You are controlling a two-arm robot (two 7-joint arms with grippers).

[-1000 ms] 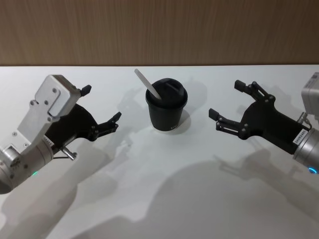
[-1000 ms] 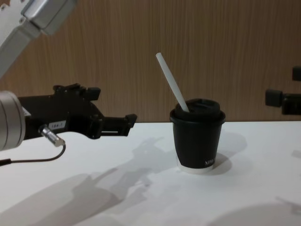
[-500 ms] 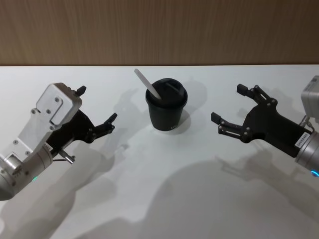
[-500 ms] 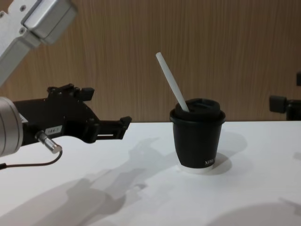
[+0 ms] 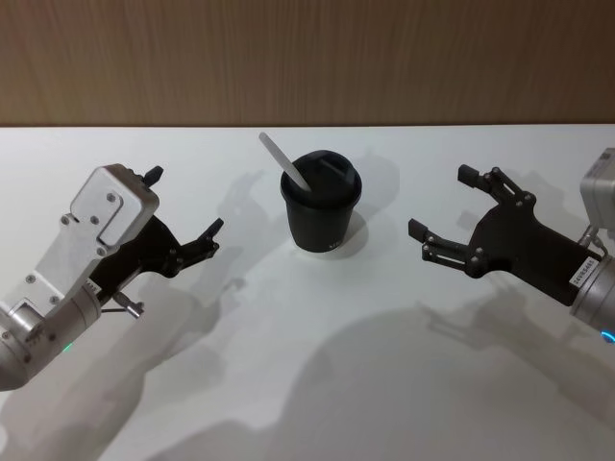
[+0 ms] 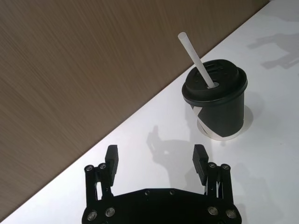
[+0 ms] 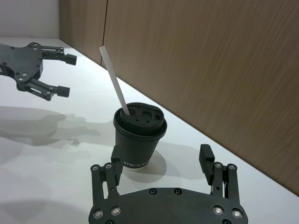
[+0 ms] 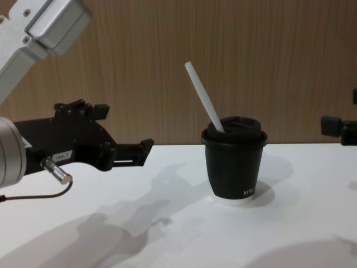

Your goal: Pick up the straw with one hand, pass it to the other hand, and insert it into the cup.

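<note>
The black cup (image 5: 322, 203) (image 8: 234, 162) (image 6: 217, 105) (image 7: 138, 136) stands upright in the middle of the white table. The white straw (image 5: 282, 161) (image 8: 203, 96) (image 6: 196, 60) (image 7: 113, 80) sticks out of its lid, leaning toward my left. Left of the cup, my left gripper (image 5: 183, 202) (image 8: 124, 129) (image 6: 155, 159) hangs open with nothing between its fingers, well clear of the cup. To the cup's right, my right gripper (image 5: 440, 204) (image 7: 161, 158) is also open and holds nothing. In the right wrist view the left gripper (image 7: 64, 74) shows farther off.
A wooden wall (image 5: 307, 58) runs along the table's far edge. The white tabletop (image 5: 317, 365) spreads bare in front of the cup and between the two arms.
My left gripper has drawn back to the left, away from the cup. The right gripper has shifted slightly to the right. Cup and straw have not moved.
</note>
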